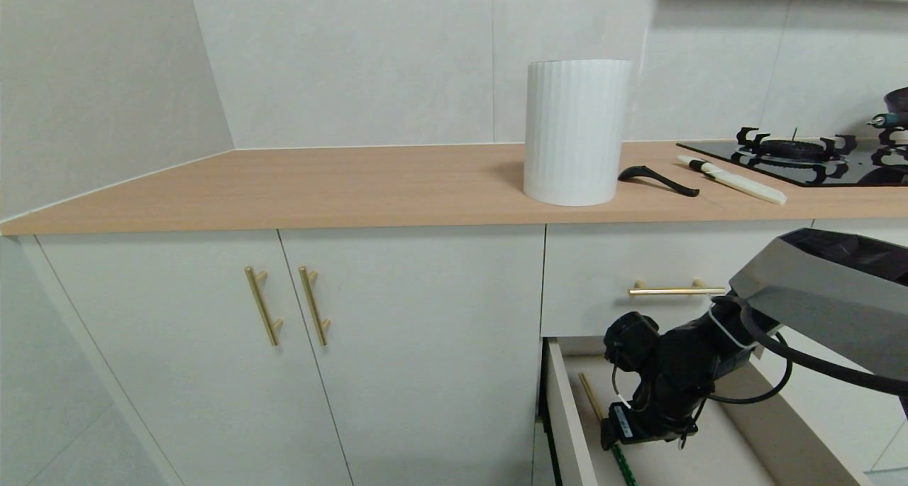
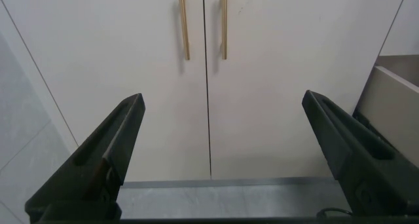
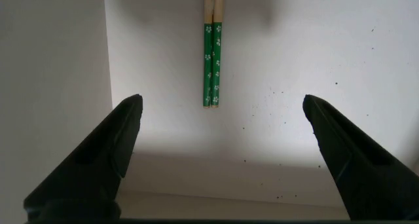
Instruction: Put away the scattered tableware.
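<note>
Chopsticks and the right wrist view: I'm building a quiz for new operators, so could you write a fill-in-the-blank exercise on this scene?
1. The chopsticks lie inside the pulled-out ____.
2. The right claw hangs over them with its fingers ____.
3. The flowered ends of the chopsticks are coloured ____.
4. The tall white ribbed container stands on the wooden ____.

Missing words: drawer; open; green; counter.
</note>
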Robot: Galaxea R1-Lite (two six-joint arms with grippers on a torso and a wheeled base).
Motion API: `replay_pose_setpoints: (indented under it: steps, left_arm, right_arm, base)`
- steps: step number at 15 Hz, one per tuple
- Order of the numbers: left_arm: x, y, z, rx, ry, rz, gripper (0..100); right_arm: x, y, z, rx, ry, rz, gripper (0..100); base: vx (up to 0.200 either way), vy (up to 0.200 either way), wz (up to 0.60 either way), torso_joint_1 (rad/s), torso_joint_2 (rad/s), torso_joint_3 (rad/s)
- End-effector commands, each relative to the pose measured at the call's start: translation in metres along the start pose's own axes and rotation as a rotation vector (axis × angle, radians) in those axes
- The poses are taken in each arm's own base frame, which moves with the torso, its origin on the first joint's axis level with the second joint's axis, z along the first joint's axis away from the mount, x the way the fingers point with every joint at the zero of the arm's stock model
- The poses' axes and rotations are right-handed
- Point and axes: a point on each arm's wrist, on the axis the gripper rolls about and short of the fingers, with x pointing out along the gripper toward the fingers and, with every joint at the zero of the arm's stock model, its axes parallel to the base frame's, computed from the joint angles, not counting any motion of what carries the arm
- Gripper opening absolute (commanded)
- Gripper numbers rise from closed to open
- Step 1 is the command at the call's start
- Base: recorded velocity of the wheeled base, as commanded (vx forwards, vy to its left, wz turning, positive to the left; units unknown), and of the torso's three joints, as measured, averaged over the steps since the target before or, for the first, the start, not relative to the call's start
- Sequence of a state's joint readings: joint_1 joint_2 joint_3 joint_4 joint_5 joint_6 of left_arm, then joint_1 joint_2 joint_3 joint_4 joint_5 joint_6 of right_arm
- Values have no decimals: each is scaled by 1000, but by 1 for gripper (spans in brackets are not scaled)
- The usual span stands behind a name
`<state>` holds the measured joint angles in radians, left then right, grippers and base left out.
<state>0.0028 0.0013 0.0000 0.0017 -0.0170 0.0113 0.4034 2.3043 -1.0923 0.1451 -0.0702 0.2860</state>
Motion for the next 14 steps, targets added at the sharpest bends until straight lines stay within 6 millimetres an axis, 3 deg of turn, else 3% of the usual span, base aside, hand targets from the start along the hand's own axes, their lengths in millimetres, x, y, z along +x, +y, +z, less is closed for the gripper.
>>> replay_pose_setpoints:
  steps: [1, 3, 4, 5, 6, 7, 10, 14]
  left_arm:
    - [0, 0, 0, -1, 0, 0, 100]
    - [0, 0, 0, -1, 0, -1, 100]
    - [0, 0, 0, 1, 0, 0, 100]
    - [0, 0, 0, -1, 0, 0, 100]
    - [0, 0, 0, -1, 0, 0, 100]
    - [0, 0, 0, -1, 0, 0, 100]
    - [0, 0, 0, -1, 0, 0, 100]
    - [0, 0, 0, -1, 0, 0, 100]
  right_arm:
    - [-7, 0, -1, 2, -11, 3, 100]
    - [-43, -3, -2, 9, -88, 30, 100]
    - [-82, -9, -7, 15, -174, 67, 100]
    - [-96, -11, -10, 18, -211, 73, 100]
    - [-128, -16, -12, 29, -306, 87, 100]
    - [-146, -23, -14, 47, -362, 96, 100]
    - [-191, -51, -20, 102, -506, 95, 100]
    - [-218, -69, -31, 99, -597, 76, 100]
  base:
    - [0, 0, 0, 0, 0, 0]
    - [0, 0, 0, 0, 0, 0]
    - [0, 0, 0, 0, 0, 0]
    - [0, 0, 0, 0, 0, 0]
    - [0, 0, 0, 0, 0, 0]
    - [0, 0, 0, 0, 0, 0]
    - [0, 0, 0, 0, 0, 0]
    - [0, 0, 0, 0, 0, 0]
